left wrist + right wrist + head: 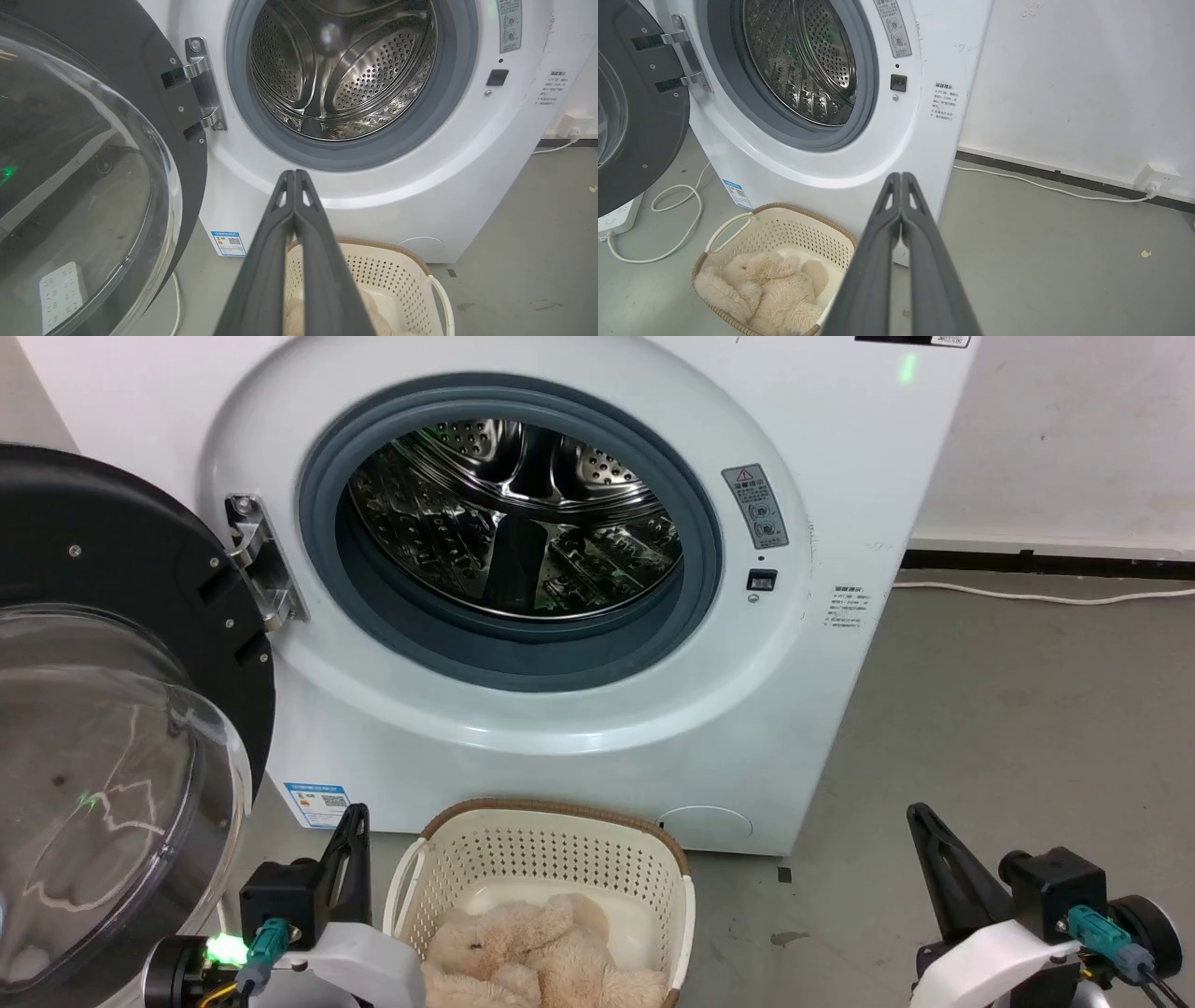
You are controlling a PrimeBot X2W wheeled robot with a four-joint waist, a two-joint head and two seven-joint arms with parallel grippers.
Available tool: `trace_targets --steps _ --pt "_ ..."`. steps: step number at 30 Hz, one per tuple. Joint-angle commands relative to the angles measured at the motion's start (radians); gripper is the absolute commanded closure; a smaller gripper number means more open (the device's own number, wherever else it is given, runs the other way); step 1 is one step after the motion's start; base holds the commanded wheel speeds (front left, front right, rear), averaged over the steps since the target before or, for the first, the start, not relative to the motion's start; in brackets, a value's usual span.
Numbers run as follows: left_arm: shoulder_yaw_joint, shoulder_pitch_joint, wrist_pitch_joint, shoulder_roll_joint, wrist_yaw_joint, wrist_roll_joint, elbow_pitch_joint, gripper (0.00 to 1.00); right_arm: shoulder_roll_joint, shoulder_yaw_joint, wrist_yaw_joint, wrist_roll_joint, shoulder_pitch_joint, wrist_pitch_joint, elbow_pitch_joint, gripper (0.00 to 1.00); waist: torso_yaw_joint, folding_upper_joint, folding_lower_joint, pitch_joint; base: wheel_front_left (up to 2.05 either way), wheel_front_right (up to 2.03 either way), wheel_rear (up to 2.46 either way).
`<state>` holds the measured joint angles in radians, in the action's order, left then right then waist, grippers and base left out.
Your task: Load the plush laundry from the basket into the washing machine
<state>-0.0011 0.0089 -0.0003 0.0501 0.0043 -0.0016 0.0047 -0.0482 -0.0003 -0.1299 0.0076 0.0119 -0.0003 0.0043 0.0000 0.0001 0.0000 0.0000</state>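
Observation:
The cream-beige plush toy (541, 957) lies in the perforated cream basket (523, 859) on the floor before the white washing machine (597, 728). The machine's steel drum (518, 518) is bare, and its black-rimmed bubble door (103, 728) is swung wide to the left. My left gripper (356, 814) is shut with nothing in it, raised just left of the basket (387, 275). My right gripper (917, 812) is shut too, well to the right over the floor. In the right wrist view the plush (766, 291) fills the basket (784, 228) at lower left.
The open door (84, 177) stands close on my left arm's left side. A white cable (672, 219) and power strip (616, 217) lie on the floor under it. Another cable (1046, 595) runs along the wall at right, past grey floor (1008, 728).

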Motion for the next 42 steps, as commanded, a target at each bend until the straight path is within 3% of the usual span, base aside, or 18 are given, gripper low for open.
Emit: trace_targets --steps 1,5,6,26,42 --pt "0.001 -0.009 0.000 0.000 -0.004 0.002 -0.005 1.00 -0.002 0.000 -0.001 -0.008 -0.012 0.000 -0.004 1.00 0.000 -0.0001 0.0000 0.000 0.00 0.00 0.00" --pt "0.001 -0.009 0.000 0.000 -0.004 0.002 -0.005 1.00 -0.002 0.000 -0.001 -0.008 -0.012 0.000 -0.004 1.00 0.000 -0.0001 0.0000 0.000 0.00 0.00 0.00" --pt "0.000 0.000 0.000 0.000 0.000 0.000 0.000 0.00 0.000 0.001 0.000 0.000 0.000 0.000 0.000 0.00 0.000 -0.0001 0.0000 0.000 0.00 0.00 0.00" --pt "-0.040 -0.004 -0.032 0.001 0.005 -0.041 0.016 0.00 0.000 0.000 0.000 0.050 0.016 -0.033 -0.001 0.00 0.001 -0.0001 0.0000 0.012 0.00 0.00 0.00" --pt "-0.103 -0.112 -0.043 0.000 -0.012 -0.082 0.121 0.00 -0.001 -0.016 0.000 0.097 -0.004 -0.067 -0.030 0.00 -0.015 -0.0001 0.0000 0.107 0.00 0.00 0.00"
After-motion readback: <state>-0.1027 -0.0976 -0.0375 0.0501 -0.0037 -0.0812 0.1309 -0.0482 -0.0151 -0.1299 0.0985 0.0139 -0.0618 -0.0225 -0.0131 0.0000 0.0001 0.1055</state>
